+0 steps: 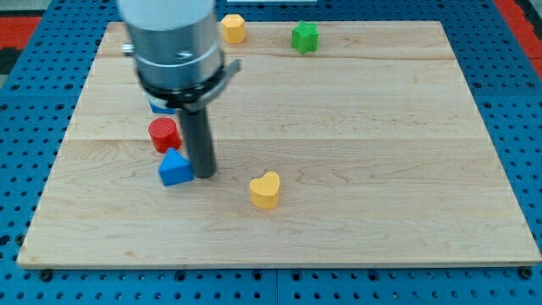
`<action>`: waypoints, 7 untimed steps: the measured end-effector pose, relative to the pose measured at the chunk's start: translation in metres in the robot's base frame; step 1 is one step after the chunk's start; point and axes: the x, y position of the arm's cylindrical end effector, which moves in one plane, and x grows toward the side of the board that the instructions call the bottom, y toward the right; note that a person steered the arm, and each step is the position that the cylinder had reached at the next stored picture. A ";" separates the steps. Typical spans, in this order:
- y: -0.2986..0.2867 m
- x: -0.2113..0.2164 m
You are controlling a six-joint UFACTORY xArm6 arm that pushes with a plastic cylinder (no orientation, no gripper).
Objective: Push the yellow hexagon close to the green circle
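One camera only, looking down at a slant from the near edge of the wooden board (pixel 339 127), close enough that the board nearly fills the frame; the arm's grey body (pixel 169 42) looms large at the view's top left.

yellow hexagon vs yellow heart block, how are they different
The yellow hexagon sits at the board's top edge; the yellow heart lies nearer the view's bottom, in open board. The hexagon has flat sides, while the heart is lobed with a point. The hexagon is far from my tip; the heart lies just to its right. Both are yellow and untouched.
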 end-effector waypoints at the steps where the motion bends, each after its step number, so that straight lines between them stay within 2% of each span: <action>1: -0.020 0.000; 2: 0.045 -0.019; 3: 0.130 -0.075; 4: 0.190 -0.156; 5: 0.202 -0.227; 7: 0.209 -0.282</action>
